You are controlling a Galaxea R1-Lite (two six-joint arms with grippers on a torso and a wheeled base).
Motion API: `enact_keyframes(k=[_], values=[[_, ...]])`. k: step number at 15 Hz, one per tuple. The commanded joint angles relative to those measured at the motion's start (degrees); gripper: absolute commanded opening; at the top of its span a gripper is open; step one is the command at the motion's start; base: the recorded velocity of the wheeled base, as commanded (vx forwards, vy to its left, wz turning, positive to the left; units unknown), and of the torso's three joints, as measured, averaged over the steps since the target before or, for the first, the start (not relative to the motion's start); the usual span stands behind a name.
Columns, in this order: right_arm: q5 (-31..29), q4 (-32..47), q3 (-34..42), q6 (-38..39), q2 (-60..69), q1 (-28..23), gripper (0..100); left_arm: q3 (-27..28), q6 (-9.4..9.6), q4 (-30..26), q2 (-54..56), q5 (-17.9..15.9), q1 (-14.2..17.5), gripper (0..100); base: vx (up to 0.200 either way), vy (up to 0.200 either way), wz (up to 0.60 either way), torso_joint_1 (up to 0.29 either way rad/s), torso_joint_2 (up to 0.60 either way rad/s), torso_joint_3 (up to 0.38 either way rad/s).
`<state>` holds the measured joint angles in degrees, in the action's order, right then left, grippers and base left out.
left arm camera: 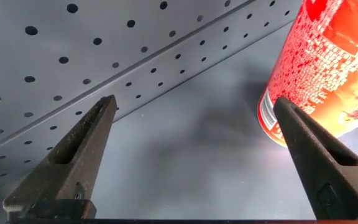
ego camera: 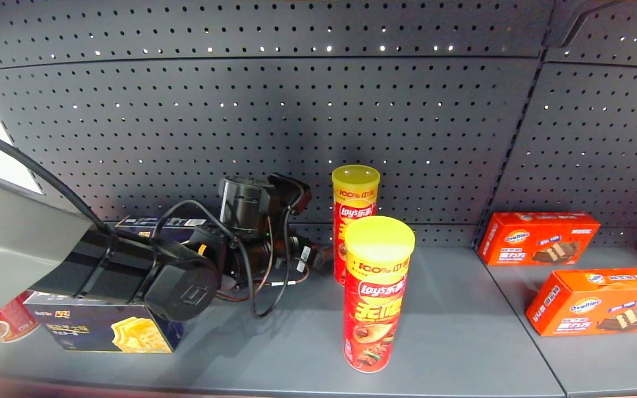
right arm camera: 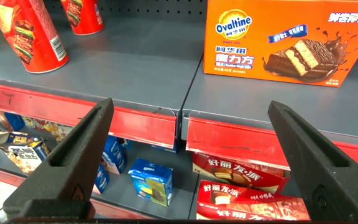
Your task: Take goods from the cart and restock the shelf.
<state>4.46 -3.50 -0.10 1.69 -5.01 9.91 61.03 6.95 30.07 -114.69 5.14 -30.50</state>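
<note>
The left arm lies low along the grey shelf, its wrist close to the pegboard back; the left gripper is spread wide, its two dark fingers well apart with bare shelf between them, grasping nothing. The rear chip can stands upright just beside one fingertip (whether it actually touches, I cannot tell); it is outside the gap, not in it. The front chip can, also upright with a yellow lid, stands nearer the shelf's front edge, just ahead of the rear one and apart from the arm.

The right gripper hangs in front of the shelving, fingers released just as wide and empty, facing the red strip along the shelf edge; an orange box sits on the shelf beyond it.

A blue cracker box lies under the left forearm near the front edge; two orange boxes lie on the neighbouring bay to the right.
</note>
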Motion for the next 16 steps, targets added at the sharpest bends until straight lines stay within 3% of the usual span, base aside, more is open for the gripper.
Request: enact_keyframes(k=[1, 8, 12, 15, 16], values=[[0.0, 0.0, 0.0, 0.0, -0.1, 0.0, 100, 0.4, -0.01, 0.0, 0.5, 0.0, 0.4, 100, 0.0, 0.0, 0.0, 0.0, 0.0, 0.0], [0.0, 0.0, 0.0, -0.2, -0.1, 0.0, 100, 2.9, -0.44, -6.4, 16.2, 1.3, 2.8, 100, 0.0, 0.0, 0.0, 0.0, 0.0, 0.0], [0.0, 0.0, 0.0, -3.1, -0.1, 0.0, 100, -4.9, -0.44, -6.4, 32.7, 1.7, 4.7, 100, 0.0, 0.0, 0.0, 0.0, 0.0, 0.0], [-0.2, 0.0, 0.0, -3.1, -0.1, 0.0, 100, -10.3, -0.71, -6.4, 44.2, 4.3, 7.5, 100, 0.0, 0.0, 0.0, 0.0, 0.0, 0.0], [-0.2, 0.0, 0.0, -3.1, -0.1, 0.0, 100, -11.8, -1.85, -6.3, 47.5, 4.4, 8.7, 100, 0.0, 0.0, 0.0, 0.0, 0.0, 0.0]])
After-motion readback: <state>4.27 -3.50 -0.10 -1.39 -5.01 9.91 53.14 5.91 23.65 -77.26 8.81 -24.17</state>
